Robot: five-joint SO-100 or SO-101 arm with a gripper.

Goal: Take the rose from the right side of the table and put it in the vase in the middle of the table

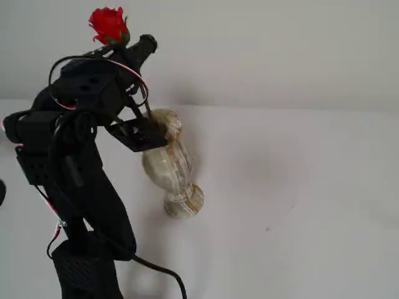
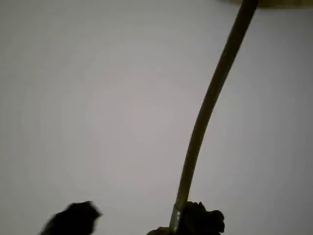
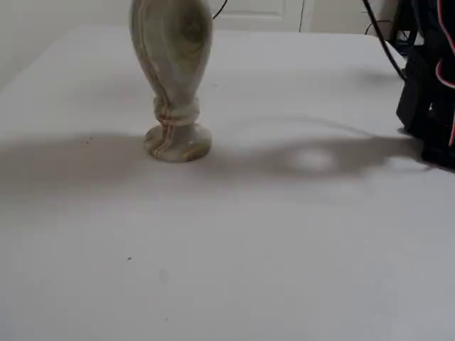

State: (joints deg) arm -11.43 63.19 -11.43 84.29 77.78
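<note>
In a fixed view my gripper [image 1: 132, 51] is open around the rose just below its red bloom [image 1: 107, 23], high above the table [image 1: 299, 187]. The thin stem [image 1: 149, 112] runs down to the mouth of the cream marbled vase [image 1: 168, 162], which stands upright. In the wrist view the grey-green stem [image 2: 208, 107] runs from the bottom edge up to the vase rim [image 2: 279, 2] at the top right. Whether the stem tip is inside the mouth is hidden. Another fixed view shows the vase body and foot [image 3: 170, 42] on the table [image 3: 284, 249]; its mouth is cut off.
The black arm base [image 1: 81, 268] and its cable [image 1: 168, 277] stand at the lower left of the vase. In another fixed view the base [image 3: 430, 92] is at the right edge. A pale wall [image 1: 280, 50] stands behind the table.
</note>
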